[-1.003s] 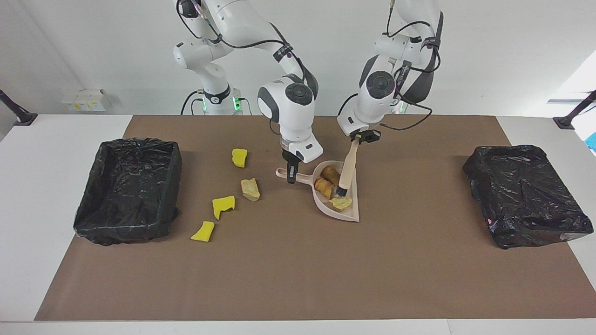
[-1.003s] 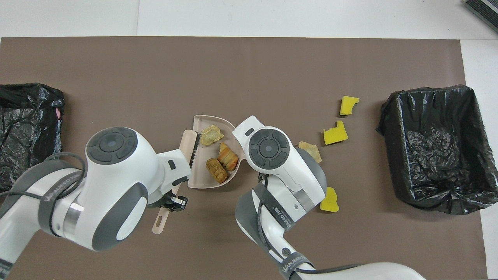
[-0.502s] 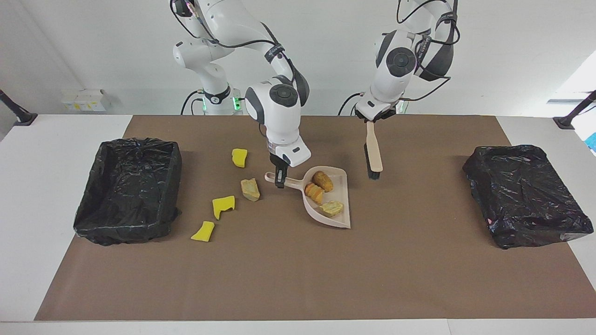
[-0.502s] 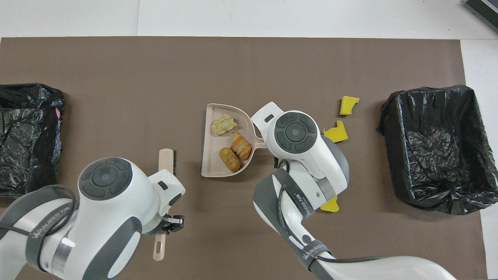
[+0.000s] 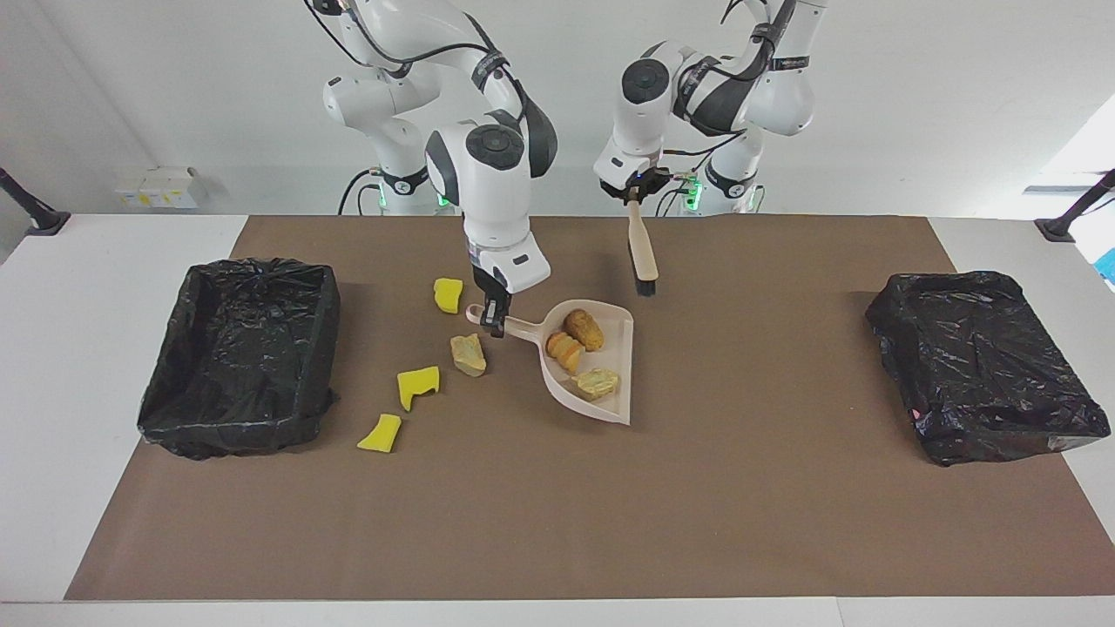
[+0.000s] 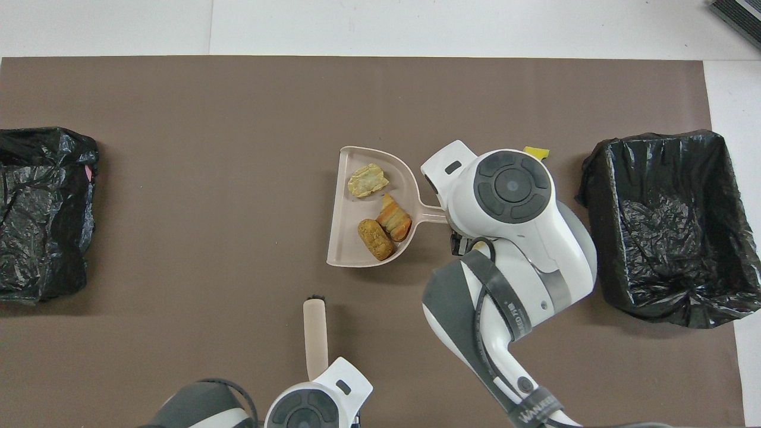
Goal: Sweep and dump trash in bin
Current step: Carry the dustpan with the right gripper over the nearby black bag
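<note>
I've three scraps in the dustpan, right gripper clamped on its handle; four scraps wait at its three o'clock; left gripper grips the brush; nothing dumped.

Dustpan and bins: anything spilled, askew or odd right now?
Nothing spilled. The dustpan holds three scraps, gripped by the right gripper. Odd: the bin toward the left arm's end looks collapsed, its liner covering the opening. The other bin stands open.

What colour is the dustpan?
The dustpan is pale beige-pink; the overhead view shows it best.
</note>
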Robot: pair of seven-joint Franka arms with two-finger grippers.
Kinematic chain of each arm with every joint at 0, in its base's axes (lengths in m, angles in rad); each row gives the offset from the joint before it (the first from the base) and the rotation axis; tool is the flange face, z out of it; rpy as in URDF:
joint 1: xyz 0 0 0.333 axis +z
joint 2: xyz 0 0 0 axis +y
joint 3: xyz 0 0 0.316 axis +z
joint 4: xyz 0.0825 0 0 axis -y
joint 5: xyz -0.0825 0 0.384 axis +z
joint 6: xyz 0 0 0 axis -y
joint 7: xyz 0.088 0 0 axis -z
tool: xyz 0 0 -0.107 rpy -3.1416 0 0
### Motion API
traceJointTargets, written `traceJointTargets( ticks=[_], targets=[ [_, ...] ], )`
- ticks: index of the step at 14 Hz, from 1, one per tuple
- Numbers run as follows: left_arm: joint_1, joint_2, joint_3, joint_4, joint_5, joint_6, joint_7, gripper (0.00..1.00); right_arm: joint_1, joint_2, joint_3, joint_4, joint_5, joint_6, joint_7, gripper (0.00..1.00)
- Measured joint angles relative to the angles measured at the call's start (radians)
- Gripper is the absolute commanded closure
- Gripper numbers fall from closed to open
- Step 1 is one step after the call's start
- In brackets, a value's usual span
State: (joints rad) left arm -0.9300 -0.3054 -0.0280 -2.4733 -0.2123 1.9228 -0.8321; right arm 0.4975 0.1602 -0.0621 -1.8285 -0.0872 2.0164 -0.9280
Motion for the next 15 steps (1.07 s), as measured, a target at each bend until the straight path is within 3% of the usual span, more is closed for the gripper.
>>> traceJointTargets(
  ticks=[5, 13, 15],
  targets=[
    [-0.124, 0.001, 0.001, -0.106, -0.062, 0.125, -0.049, 1.00, -0.156, -0.075, -0.003, 0.001, 0.000, -0.070, -0.213, 1.00],
    [-0.129, 0.001, 0.006, -0.126, -0.105, 0.141, -0.049, 1.00, -0.518, -0.101, -0.013, 0.015, 0.000, -0.119, -0.659, 1.00],
    [-0.129, 0.003, 0.008, -0.126, -0.105, 0.141, -0.048, 0.76, -0.596, -0.101, -0.015, 0.017, -0.010, -0.119, -0.740, 1.00]
  ],
)
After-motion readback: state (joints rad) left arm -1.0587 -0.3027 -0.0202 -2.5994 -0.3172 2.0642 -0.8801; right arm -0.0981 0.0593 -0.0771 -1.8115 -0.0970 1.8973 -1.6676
